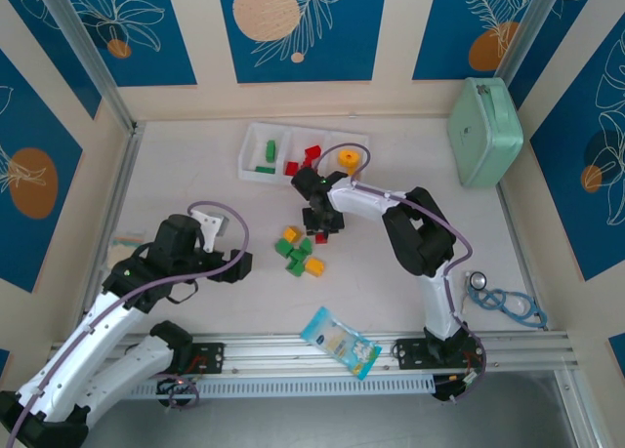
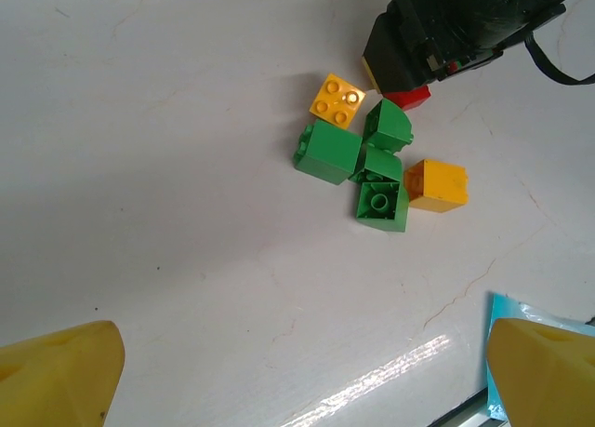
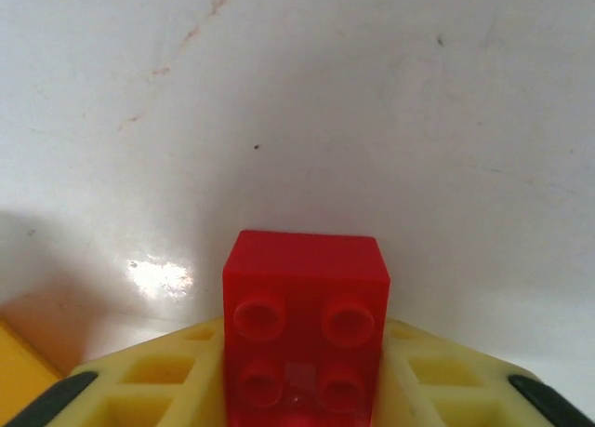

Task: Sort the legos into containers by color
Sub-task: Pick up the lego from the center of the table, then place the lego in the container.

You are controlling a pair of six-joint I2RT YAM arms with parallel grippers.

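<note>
Right jaws of mine are clamped on a small red plastic lego brick (image 3: 305,325), down at the pale bench (image 1: 195,175) just beside the loose cluster of green and yellow-orange plastic bricks (image 2: 372,162). Left jaws stand wide apart above bare bench. Beyond the cluster lies the white three-compartment plastic tray (image 1: 256,143), holding green, red and orange pieces apart.

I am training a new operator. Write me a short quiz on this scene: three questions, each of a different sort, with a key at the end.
1. True or false: the left gripper holds a green brick.
2. Which colour is the brick clamped by the right gripper? A green, B red, C yellow.
3. Fill in: seen from above, the orange ring lies in the ____ compartment of the tray.
Key: 1 false, it is open and empty; 2 B; 3 right.
</note>
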